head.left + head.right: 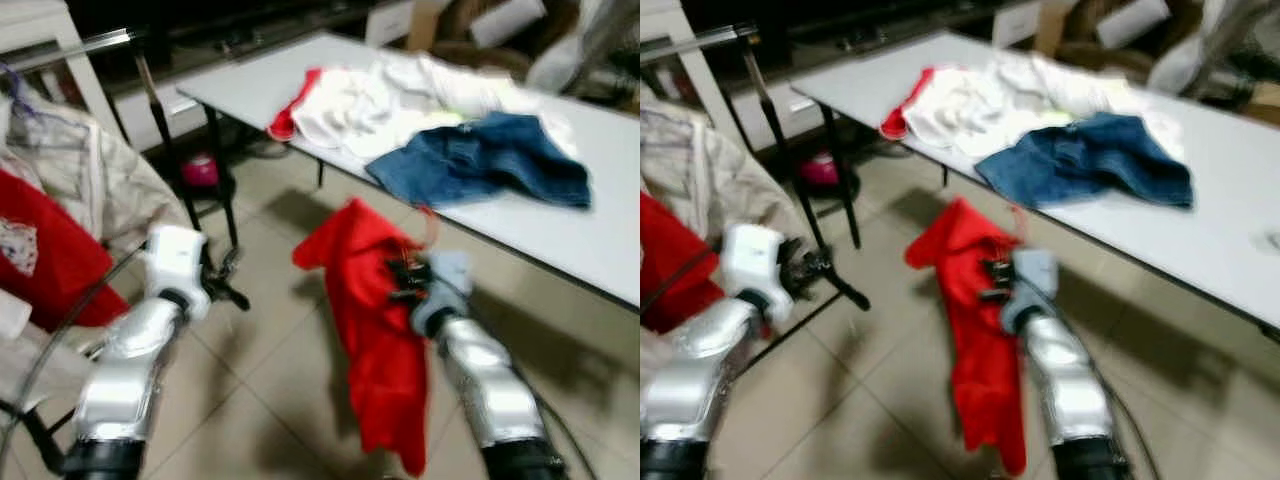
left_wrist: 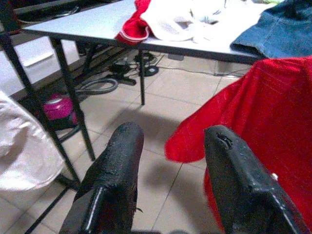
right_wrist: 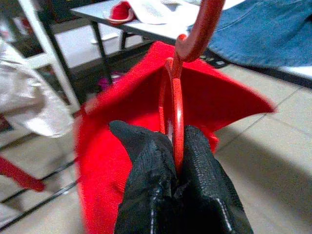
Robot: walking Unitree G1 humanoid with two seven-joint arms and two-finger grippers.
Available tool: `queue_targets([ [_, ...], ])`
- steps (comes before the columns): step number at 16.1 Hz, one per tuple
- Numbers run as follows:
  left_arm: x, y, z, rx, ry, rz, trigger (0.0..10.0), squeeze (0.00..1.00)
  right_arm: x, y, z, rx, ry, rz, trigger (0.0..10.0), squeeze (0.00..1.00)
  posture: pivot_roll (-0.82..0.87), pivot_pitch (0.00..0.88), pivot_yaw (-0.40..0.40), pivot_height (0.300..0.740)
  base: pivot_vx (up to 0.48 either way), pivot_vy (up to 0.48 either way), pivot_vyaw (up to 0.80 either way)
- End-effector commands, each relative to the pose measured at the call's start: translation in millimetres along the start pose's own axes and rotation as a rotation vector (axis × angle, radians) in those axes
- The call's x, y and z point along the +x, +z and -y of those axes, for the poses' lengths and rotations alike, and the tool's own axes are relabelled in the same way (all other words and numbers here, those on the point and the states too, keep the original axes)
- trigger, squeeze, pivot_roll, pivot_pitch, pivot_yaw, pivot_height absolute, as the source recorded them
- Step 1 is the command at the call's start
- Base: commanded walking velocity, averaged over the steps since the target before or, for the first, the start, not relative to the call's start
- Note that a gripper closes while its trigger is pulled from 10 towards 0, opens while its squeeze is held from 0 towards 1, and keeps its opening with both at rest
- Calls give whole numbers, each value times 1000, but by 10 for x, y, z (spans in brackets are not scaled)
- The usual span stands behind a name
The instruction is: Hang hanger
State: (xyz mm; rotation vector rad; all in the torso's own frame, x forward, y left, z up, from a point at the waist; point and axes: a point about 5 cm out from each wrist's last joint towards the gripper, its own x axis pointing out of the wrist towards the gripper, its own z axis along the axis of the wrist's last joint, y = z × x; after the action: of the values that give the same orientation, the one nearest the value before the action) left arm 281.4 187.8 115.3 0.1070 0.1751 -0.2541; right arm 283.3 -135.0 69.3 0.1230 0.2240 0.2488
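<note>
Red fabric dominates the middle of the scene: a red garment [image 1: 375, 330] hangs on a red hanger [image 3: 176, 114] above a tiled floor [image 1: 270, 400]. The right gripper [image 3: 176, 168] pinches the hanger's thin stem between its two black fingers, which are pressed tight together around it. The hanger's curved hook [image 3: 202, 27] rises above the fingers, and the garment drapes down below the gripper, in front of the right arm.

The left gripper [image 2: 170, 161] is raised on the robot's left, holding nothing, its two fingers spread wide apart with floor visible between them. It sits just left of the red garment.

Further left, a clothes rack [image 1: 90, 45] holds a pale garment [image 1: 100, 180] and another red garment [image 1: 45, 255].

Behind and to the right stands a white table [image 1: 590, 230], carrying a blue denim piece [image 1: 480, 160] and a heap of white clothes [image 1: 370, 100] with a bit of red cloth [image 1: 290, 115] at its left edge. A pink object [image 1: 200, 170] sits on the floor under the table.
</note>
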Motion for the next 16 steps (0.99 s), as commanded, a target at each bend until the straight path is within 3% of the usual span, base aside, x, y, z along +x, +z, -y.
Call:
queue_targets([
  [1,-21,54,-91,13,30,17,10000,0,48,127,-99,-7,33,61,10000,0,-29,0,15,740,458,0,0],
  [4,-15,64,-88,9,27,23,10000,0,51,126,-114,-12,53,51,10000,0,-30,0,15,740,465,0,0],
  [7,-8,68,-79,15,17,23,10000,0,65,144,-94,-23,30,62,10000,0,-30,0,18,740,460,0,775],
  [16,-3,73,-85,34,17,20,10000,0,91,162,-85,-30,24,68,10000,0,-27,0,12,740,471,0,0],
])
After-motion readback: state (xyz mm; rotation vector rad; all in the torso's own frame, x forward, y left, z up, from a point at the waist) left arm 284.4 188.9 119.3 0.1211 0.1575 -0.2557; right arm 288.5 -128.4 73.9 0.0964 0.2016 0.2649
